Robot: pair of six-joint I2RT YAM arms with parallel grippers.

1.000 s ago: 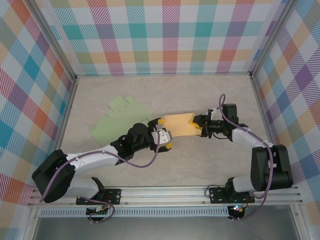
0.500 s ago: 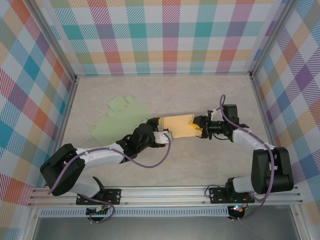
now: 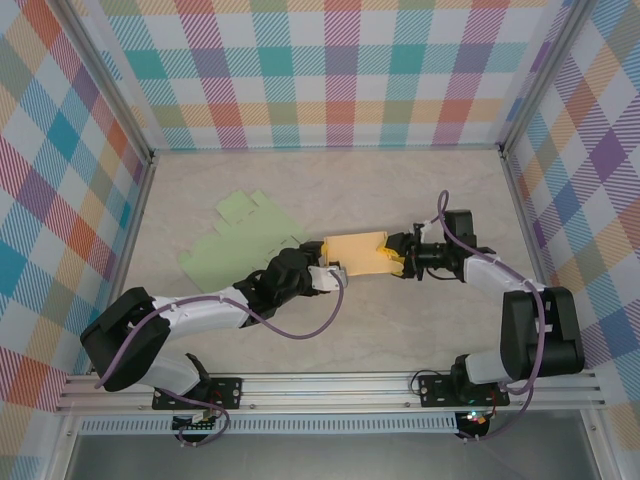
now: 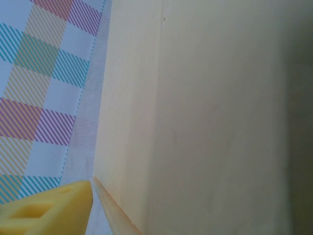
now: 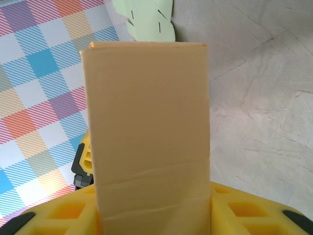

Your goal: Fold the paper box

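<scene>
- While the tan paper box is held above the middle of the surface, the right fingers are clamped on its right end.
- Since a second ago the left fingers have reached its left end and narrowed; I cannot tell whether they grip it.
- With both ends braced, folding could likely begin.

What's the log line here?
right gripper: shut on paper box | left gripper: at box's left end, grip unclear | green sheet: flat on table
</scene>
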